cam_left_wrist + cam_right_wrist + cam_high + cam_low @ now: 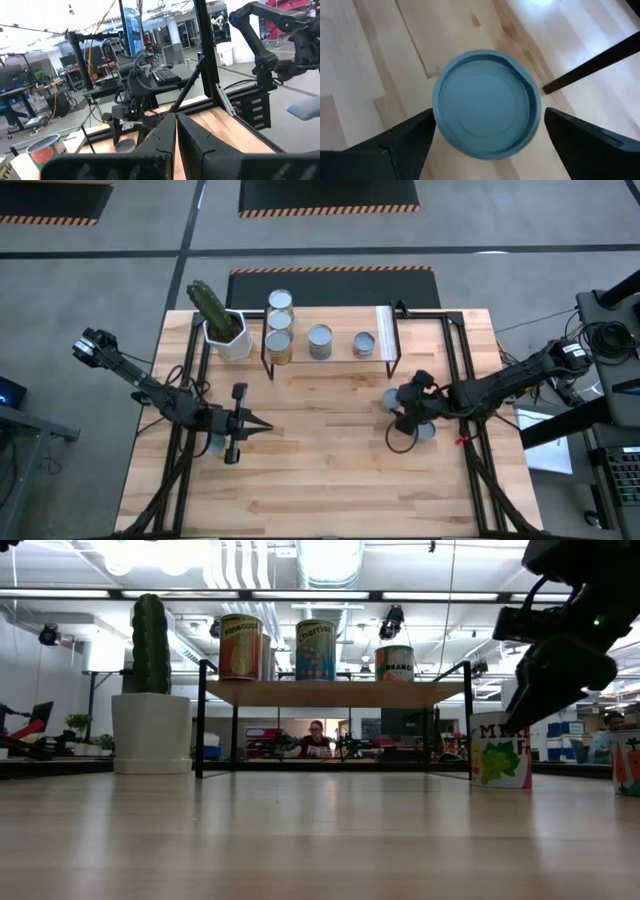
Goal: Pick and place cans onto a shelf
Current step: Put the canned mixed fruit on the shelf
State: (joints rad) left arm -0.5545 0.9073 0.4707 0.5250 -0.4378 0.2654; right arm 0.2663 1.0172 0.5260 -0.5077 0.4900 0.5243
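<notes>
Jaws of the right gripper (485,142) spread wide, straddling an upright can (486,125) directly below — untouched. Left gripper (262,426) — shut, farther from it.

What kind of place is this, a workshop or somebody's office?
Probably a robotics lab or workshop: bright strip lights overhead, desks with a keyboard and cables behind, striped hazard tape on the floor beside the table.

Right gripper (400,412) is covering part of a can (393,399) in the high view. Another can (629,763) is being cut off at 3 o'clock in the low view; its label is only partly readable. Shelf (330,370) board is hiding the cans' bottoms from below.
</notes>
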